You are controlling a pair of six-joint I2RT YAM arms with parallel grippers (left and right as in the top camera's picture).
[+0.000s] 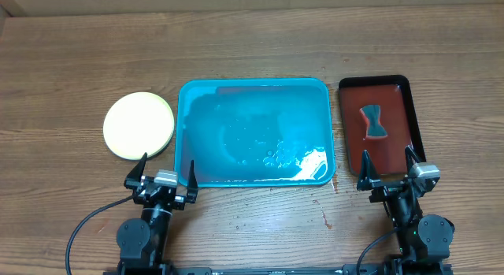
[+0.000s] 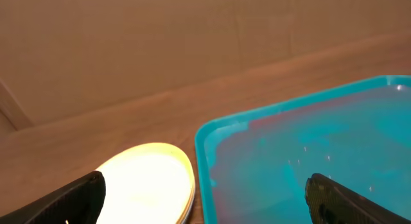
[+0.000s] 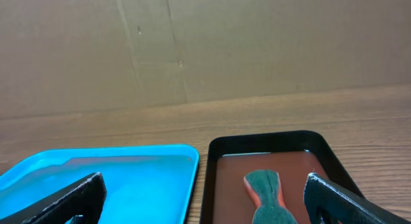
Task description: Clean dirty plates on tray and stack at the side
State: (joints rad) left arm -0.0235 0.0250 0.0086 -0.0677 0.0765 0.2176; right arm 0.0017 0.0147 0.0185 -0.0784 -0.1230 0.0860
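Left claw (image 1: 167, 169) and right claw (image 1: 387, 161): wide open, holding nothing. Plates (image 1: 138, 125) stacked ahead-left of left claw; tray (image 1: 236, 125) ahead, between claws. Layered plate rims show in left wrist view.

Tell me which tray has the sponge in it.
The smaller dark red tray with the black rim, right of the turquoise tray; the sponge lies in it.

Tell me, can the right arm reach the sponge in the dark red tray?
Probably yes: the right gripper is open at the near edge of the dark red tray, and nothing covers the sponge.
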